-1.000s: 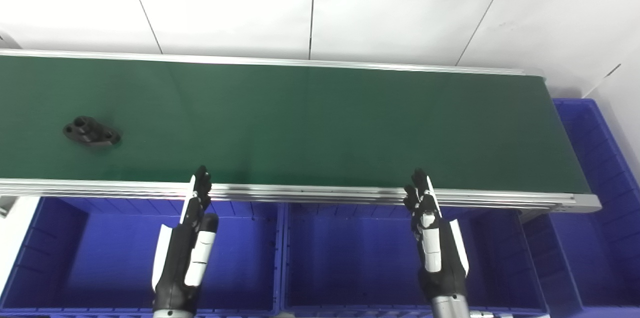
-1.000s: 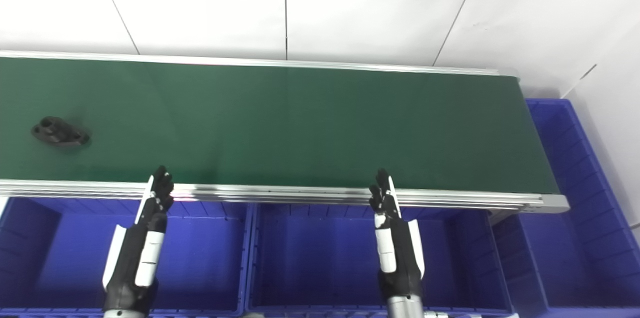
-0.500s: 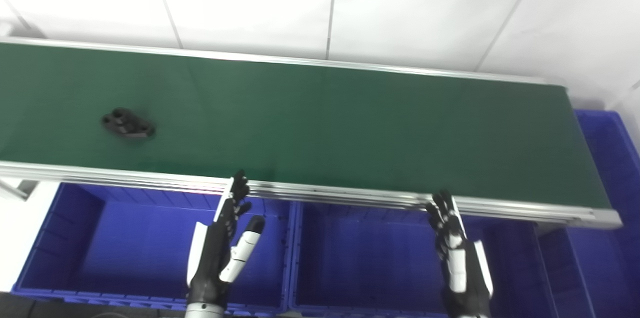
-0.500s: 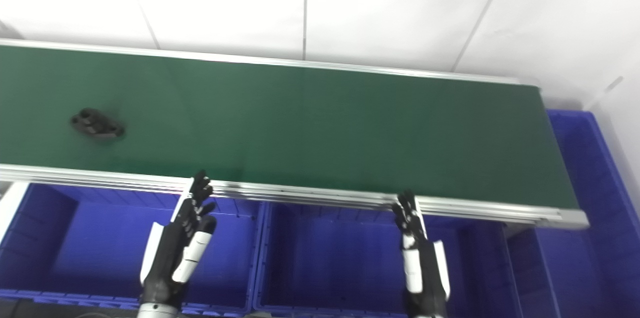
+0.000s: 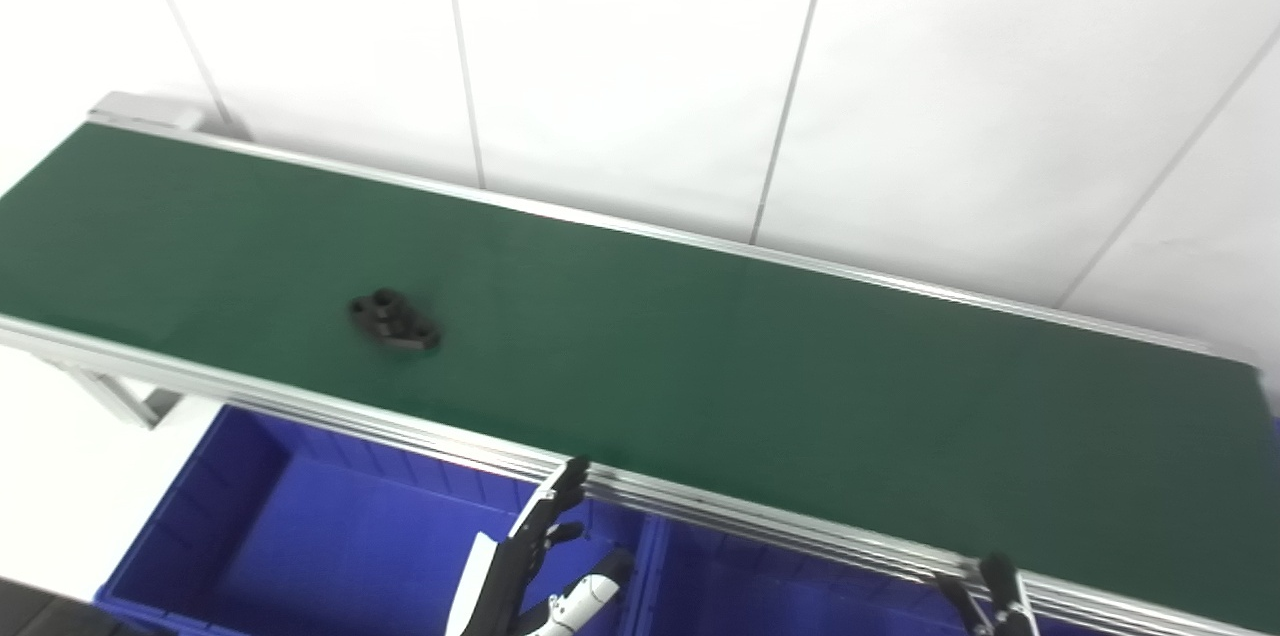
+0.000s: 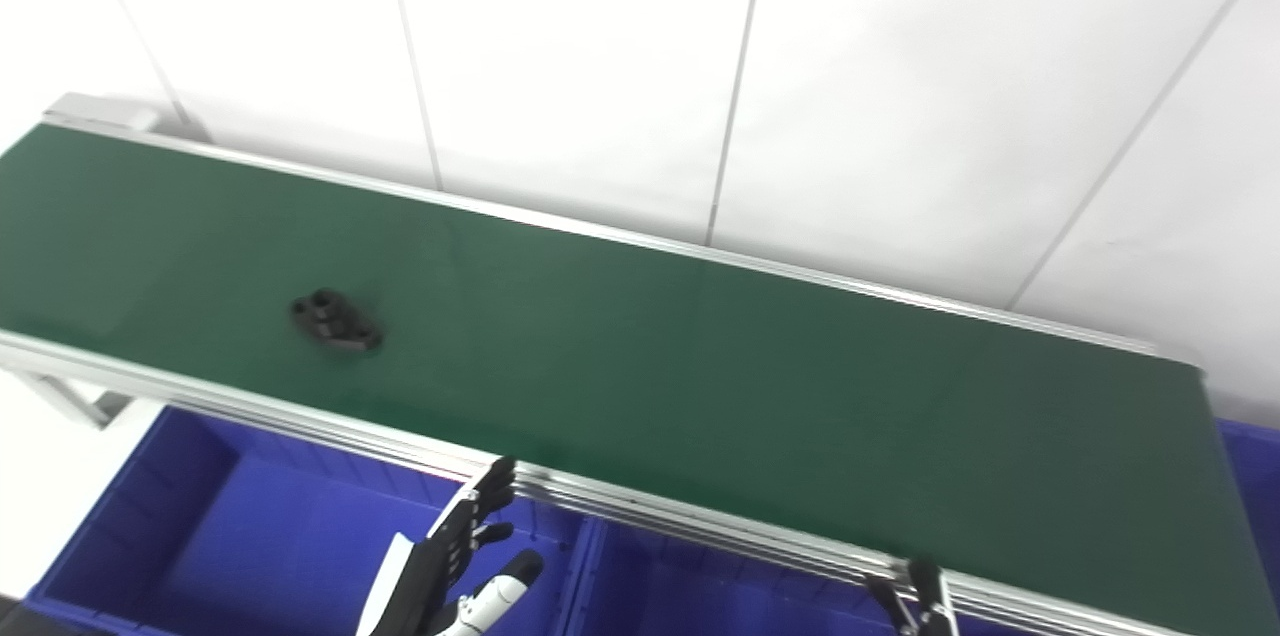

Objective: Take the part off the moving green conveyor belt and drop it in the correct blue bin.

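The left hand is at the bottom of the picture, just below the near metal edge of the green belt and over a blue bin. Its fingers are spread apart and it holds nothing. The black part lies flat on the belt, up and to the left of this hand, apart from it and not touching it. The part is a longish shape with round holes, and its long side runs slanting, from upper left to lower right, about the same way the belt runs. The right hand only pokes its fingertips into view at the bottom right, so I cannot tell if it is open or closed. It is far from the part. The left hand is much nearer, so it looks like the one to reach up and over the edge for the grab.
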